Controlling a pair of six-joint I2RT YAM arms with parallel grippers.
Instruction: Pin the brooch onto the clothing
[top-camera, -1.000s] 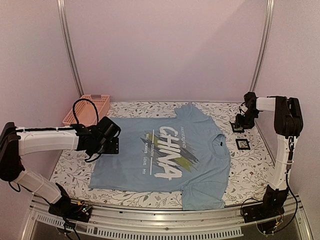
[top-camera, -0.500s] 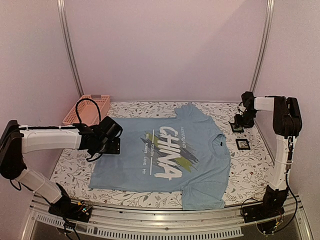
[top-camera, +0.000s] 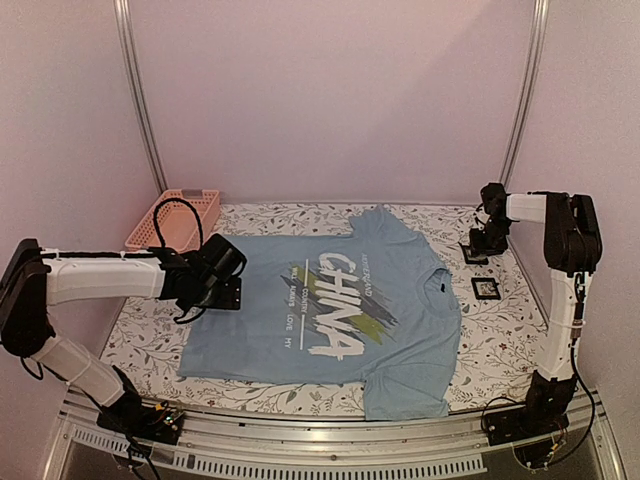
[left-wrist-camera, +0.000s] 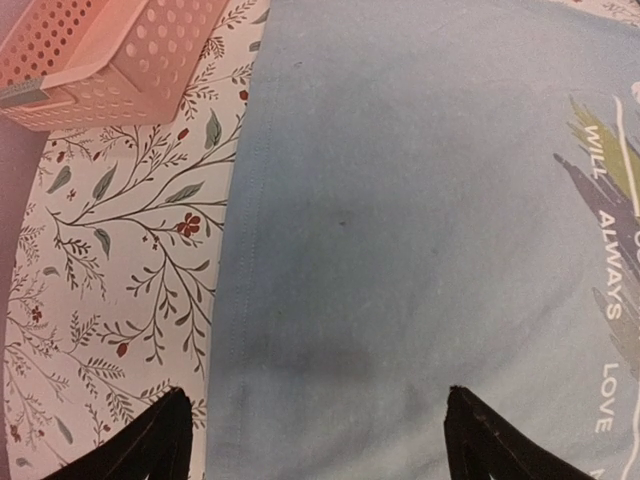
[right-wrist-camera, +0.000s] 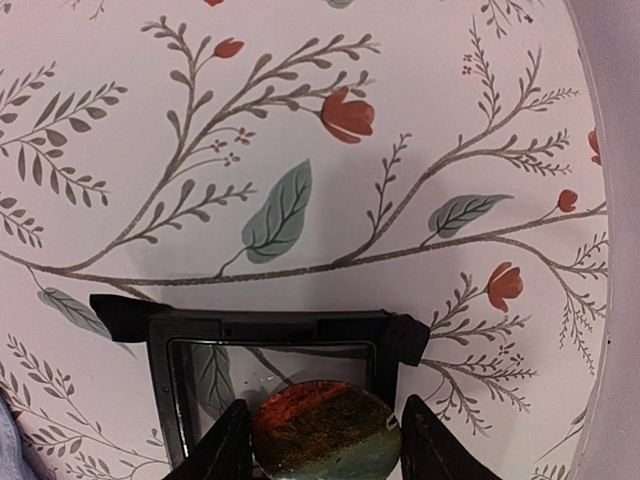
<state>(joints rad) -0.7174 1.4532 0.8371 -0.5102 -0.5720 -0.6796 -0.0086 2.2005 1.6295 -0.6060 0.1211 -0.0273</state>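
The light blue T-shirt (top-camera: 300, 300) with the white "CHINA" print lies flat on the floral table. My left gripper (top-camera: 225, 293) hovers over its left edge, open and empty; in the left wrist view the fingers (left-wrist-camera: 150, 445) straddle plain blue cloth (left-wrist-camera: 400, 200). My right gripper (top-camera: 482, 243) is at the far right of the table, away from the shirt. In the right wrist view it (right-wrist-camera: 325, 445) is closing on the round orange and green brooch (right-wrist-camera: 325, 430), right over a black square frame (right-wrist-camera: 270, 328). The brooch is too small to make out in the top view.
A second black square frame (top-camera: 486, 288) lies on the table nearer the front right. A pink perforated basket (top-camera: 175, 218) stands at the back left, also in the left wrist view (left-wrist-camera: 100, 50). The table's right edge runs close beside the right gripper.
My left gripper has barely moved. My right gripper has edged slightly back and left above the black frame.
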